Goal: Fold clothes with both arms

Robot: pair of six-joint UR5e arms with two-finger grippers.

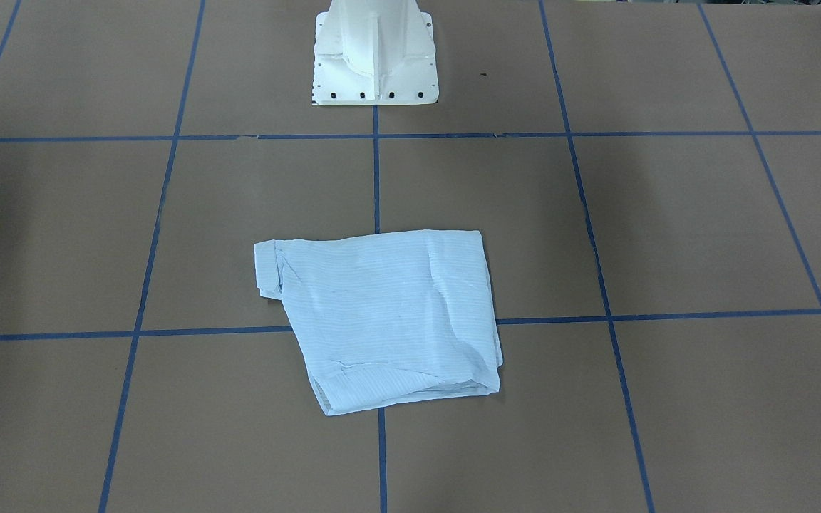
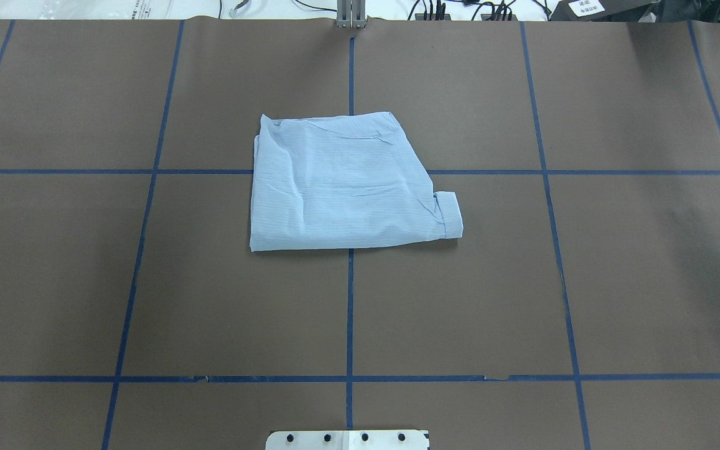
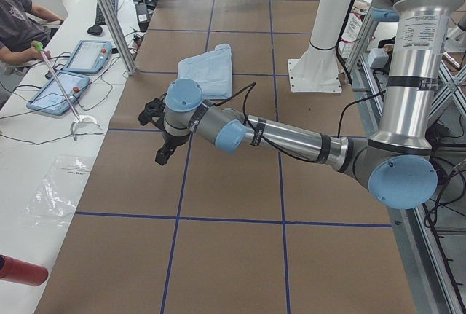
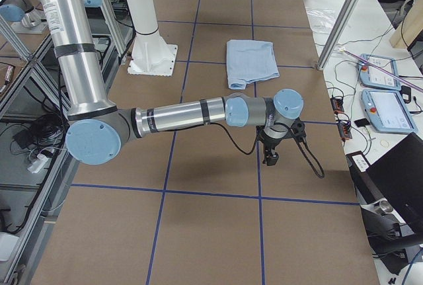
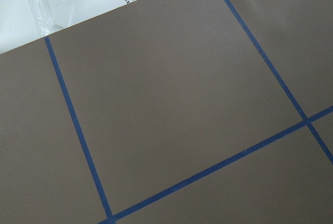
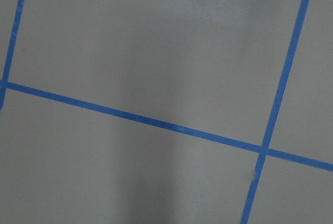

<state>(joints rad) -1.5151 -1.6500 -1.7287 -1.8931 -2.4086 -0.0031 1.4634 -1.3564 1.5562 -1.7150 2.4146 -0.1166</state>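
The clothes are one pale-blue striped shirt [image 1: 389,313] folded into a rough rectangle at the middle of the brown table, also seen as the shirt [image 2: 341,184], [image 3: 210,70], [image 4: 251,62]. A cuff sticks out at one corner. My left gripper [image 3: 162,155] hangs over bare table well away from the shirt, toward the table's left end. My right gripper [image 4: 271,158] hangs likewise toward the right end. Both show only in the side views, and both are open. The wrist views show only brown paper and blue tape, and in the left one also the edge of the white bench with a plastic bag.
The white pedestal base [image 1: 375,57] stands behind the shirt. Blue tape lines [image 2: 350,312] grid the table. A seated person [image 3: 14,26], teach pendants [image 3: 87,55], a plastic bag [image 3: 58,190] and a red bottle [image 3: 22,270] are at the white side bench.
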